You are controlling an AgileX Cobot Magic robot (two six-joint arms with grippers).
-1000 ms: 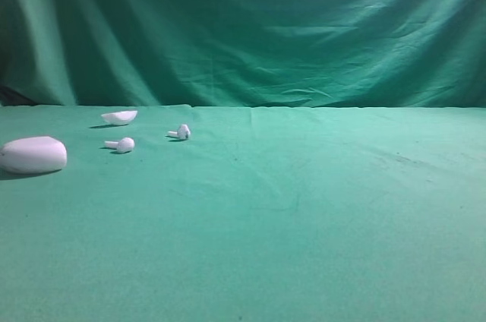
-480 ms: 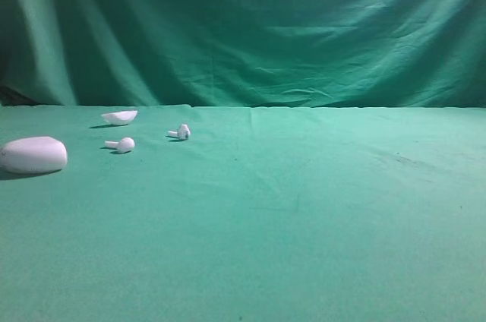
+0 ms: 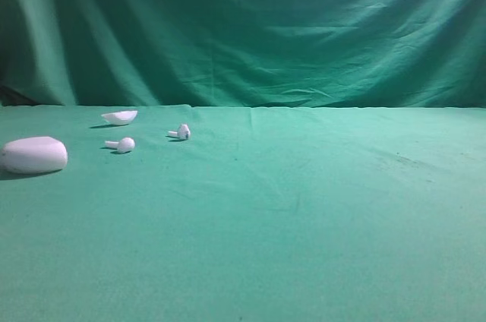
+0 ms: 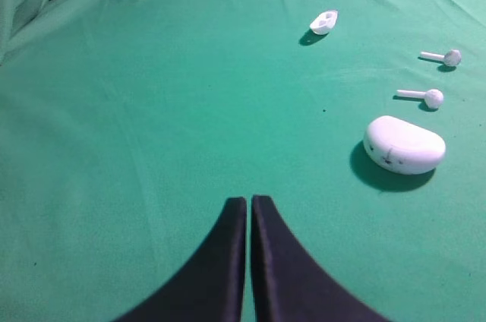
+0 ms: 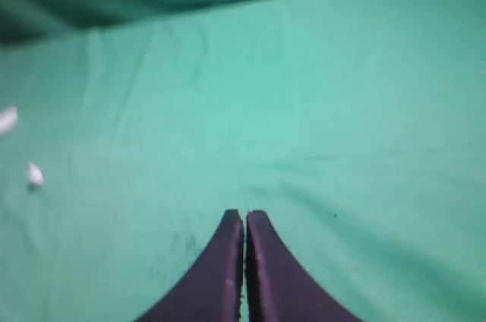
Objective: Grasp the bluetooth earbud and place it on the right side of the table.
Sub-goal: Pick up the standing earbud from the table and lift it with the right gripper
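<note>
You have four white things grouped on the left part of the table [image 3: 304,208], all resting on the green cloth. The earbud [image 3: 181,132] with the small dark spot lies furthest toward the middle of the group, its short stem pointing left; in the left wrist view it is the upper of the two earbuds [image 4: 443,56], near the right edge. Its plain twin, the second earbud [image 3: 121,144], lies just left and a little nearer you in the high view, apart from it. The pebble-shaped case [image 3: 33,154] sits at the far left edge, close to the twin but not touching it. A small white shell-like lid [image 3: 120,117] lies behind them, near the curtain [image 3: 250,26].

Your left gripper [image 4: 248,202] hangs over bare cloth, well apart from the case, its two dark fingers pressed together with nothing between them. Your right gripper [image 5: 244,216] is likewise closed and empty, over bare cloth on the right side, where the view is blurred. Neither arm shows in the high view
</note>
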